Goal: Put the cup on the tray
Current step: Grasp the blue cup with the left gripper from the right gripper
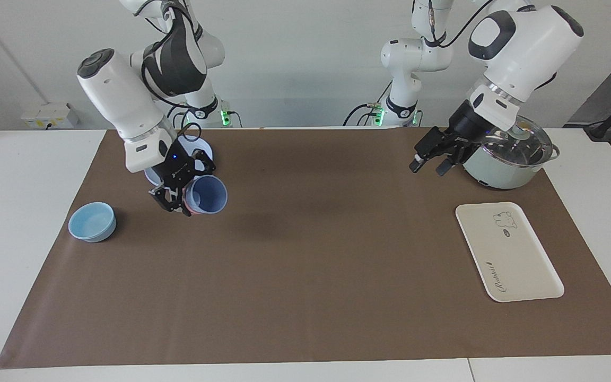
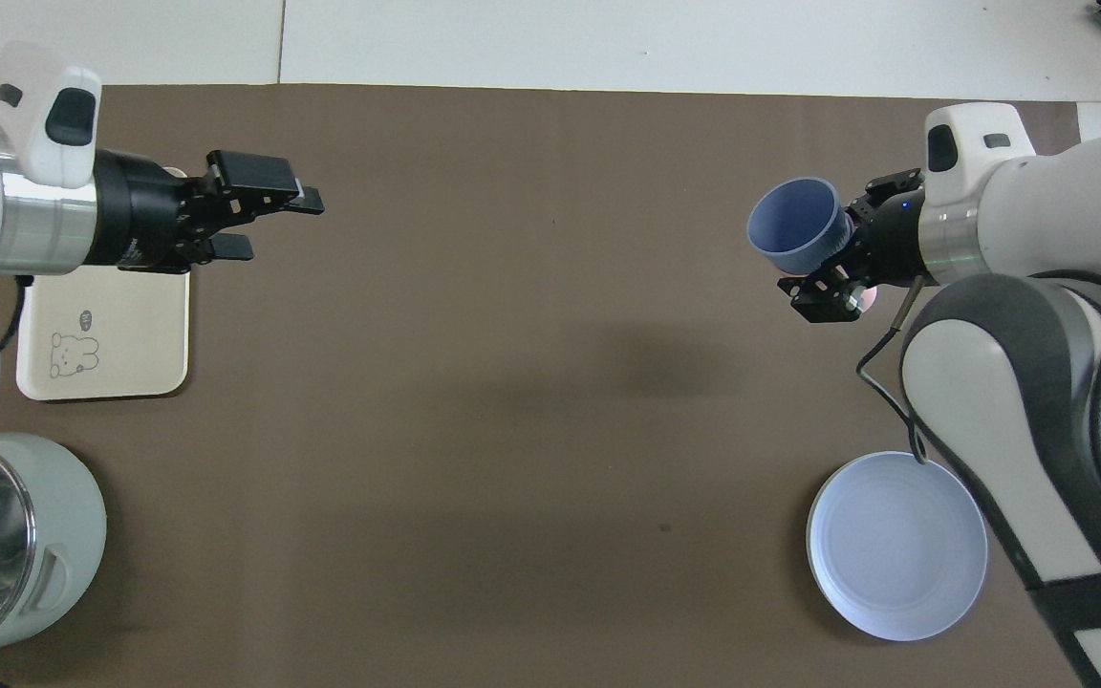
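Right gripper [image 1: 178, 199] gripping tilted cup [image 1: 207, 194], tray [image 1: 523, 265] (cursive lettering unclear)

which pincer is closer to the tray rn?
Left. The left pincer, open, hangs over the mat beside the pot, a short way from the tray. The right pincer holds the cup in the air at the right arm's end of the table.

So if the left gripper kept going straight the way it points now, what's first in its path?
Probably just the mat: the open left gripper points mostly down, at bare brown mat; depth unclear.
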Controlling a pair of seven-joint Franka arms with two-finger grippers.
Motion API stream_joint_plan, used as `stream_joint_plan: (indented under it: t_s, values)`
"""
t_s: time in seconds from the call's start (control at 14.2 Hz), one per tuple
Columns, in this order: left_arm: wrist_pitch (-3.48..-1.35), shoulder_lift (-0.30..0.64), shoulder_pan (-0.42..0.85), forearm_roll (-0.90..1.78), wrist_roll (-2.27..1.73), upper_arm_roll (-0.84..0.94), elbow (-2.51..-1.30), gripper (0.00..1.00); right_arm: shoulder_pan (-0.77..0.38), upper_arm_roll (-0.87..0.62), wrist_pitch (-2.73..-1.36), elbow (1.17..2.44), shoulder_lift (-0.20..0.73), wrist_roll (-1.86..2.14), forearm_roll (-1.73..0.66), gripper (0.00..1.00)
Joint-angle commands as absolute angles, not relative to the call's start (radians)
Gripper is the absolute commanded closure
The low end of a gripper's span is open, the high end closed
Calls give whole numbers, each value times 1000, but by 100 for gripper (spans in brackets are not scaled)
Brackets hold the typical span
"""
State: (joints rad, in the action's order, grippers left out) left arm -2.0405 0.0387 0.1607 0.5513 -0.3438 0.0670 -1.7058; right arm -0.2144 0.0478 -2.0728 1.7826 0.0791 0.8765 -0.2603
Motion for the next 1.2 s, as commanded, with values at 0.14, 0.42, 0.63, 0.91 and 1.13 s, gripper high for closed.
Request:
stream_joint_plan:
  t_s: [0.14,0.42,0.63,0.91,1.13]
  values:
    - [-2319,156,331,834,-463,54,-1715,0,-336,49,-1984,1718,83,707,-120,100]
    - [-2396,186,464,911,-457,54,-1715,0,-403,49,-1942,1704,81,652,-54,100]
    - [-2408,180,550,911,-457,52,-1729,0,-429,48,-1930,1704,83,652,-11,100]
    - [-2462,166,615,911,-448,52,-1782,0,-436,48,-1930,1704,84,652,3,100]
    - [-2486,152,652,910,-436,52,-1816,1,-436,48,-1931,1704,84,652,3,100]
